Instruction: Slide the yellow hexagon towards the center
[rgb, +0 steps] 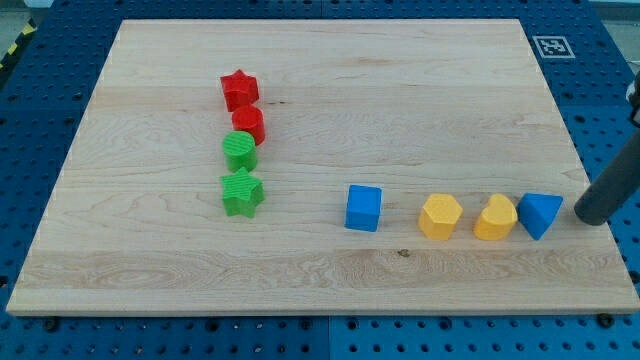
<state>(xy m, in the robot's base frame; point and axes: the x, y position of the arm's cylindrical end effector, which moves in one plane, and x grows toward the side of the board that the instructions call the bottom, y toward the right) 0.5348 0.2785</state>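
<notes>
Camera view: yellow hexagon (440, 216) sits low on the desk (420, 90), right of centre, between blue cube (363, 208) and another yellow block (495, 218). My tip (591, 212), a bare rod without fingers, stands well to its right, beyond the blue block (540, 215).

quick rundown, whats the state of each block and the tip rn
red star: touching red cylinder
red cylinder: flat
green cylinder: flat
green star: flat
blue cube: alone
yellow hexagon: untouched
yellow block: touching blue block
blue block: by tip
my tip: right of row
</notes>
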